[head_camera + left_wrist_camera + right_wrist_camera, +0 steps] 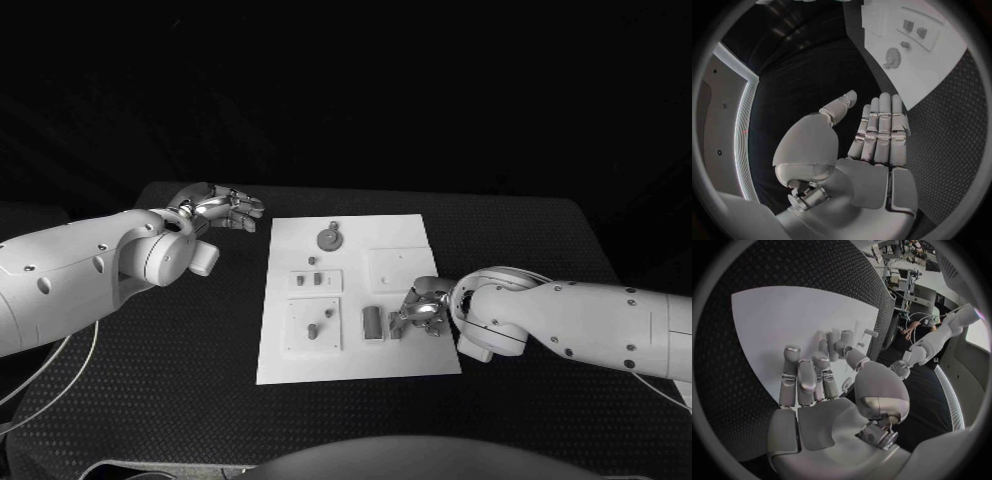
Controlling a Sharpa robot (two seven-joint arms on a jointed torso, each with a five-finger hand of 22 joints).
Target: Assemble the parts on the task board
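the board (361, 355) is seen lying in the middle of the black desk (548, 230), with small grey parts spread over it: a round geared part (330, 238) near the far edge, small pegs (307, 282) in a raised block, and a bar (372, 321) near the right side.

the right hand (420, 310) is lowered onto the board's right side, just beside the bar, with its fingers (799, 380) curled down toward a cluster of upright parts (837, 340). whether a part is actually pinched cannot be told; the fingertips are set among the pieces, probably so that one can be gripped or seated.

the left hand (219, 209) is held off the board's far left corner, above the desk, fingers (882, 122) straight, side by side and holding nothing. it is judged to be parked there so the working side is left free.

the assembly appears to be at an early stage.
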